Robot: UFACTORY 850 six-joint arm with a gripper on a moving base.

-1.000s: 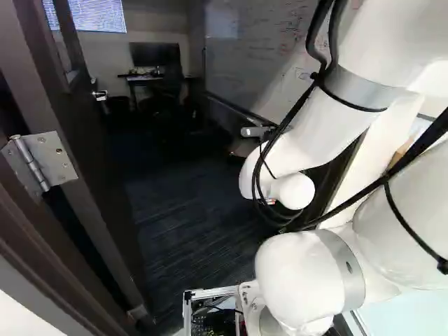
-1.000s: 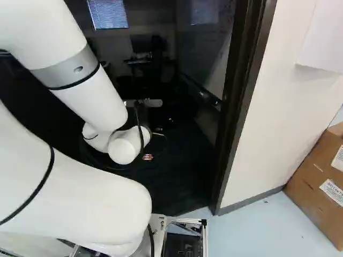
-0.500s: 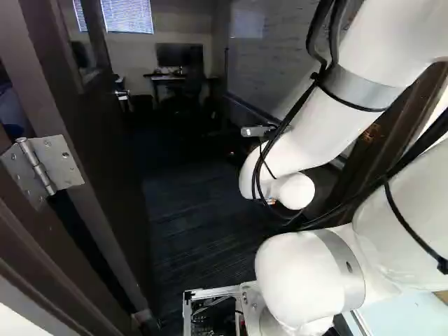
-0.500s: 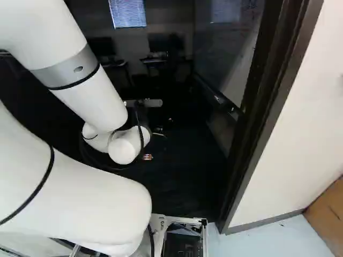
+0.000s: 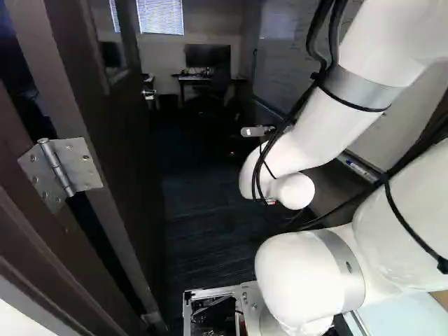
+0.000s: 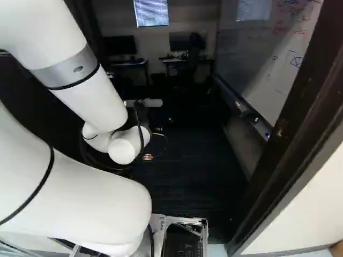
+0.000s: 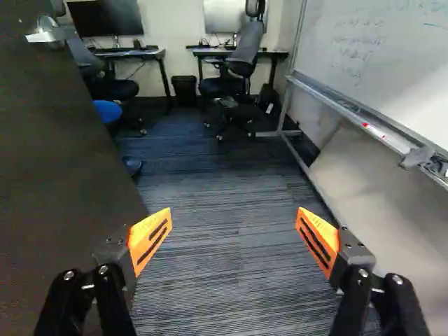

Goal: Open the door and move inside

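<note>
The dark door stands open along the left of the left base view, its hinge fixed to the door frame. The door's metal handle shows farther in. In both base views the arm reaches into the doorway, and its white wrist mostly hides the gripper. The wrist view shows the gripper open, nothing between its orange-padded fingers. There the door lies close beside one finger, with its handle farther ahead. Whether that finger touches the door, I cannot tell.
The other side of the door frame stands close right of the base. A whiteboard with a tray lines the room's right side. Desks, chairs and a bin stand at the back, beyond the dark carpet.
The base has moved, turning left: the doorway and room have shifted rightward in both base views. The arm holds its pose against its lowest joint. More whiteboard shows in the right base view.
</note>
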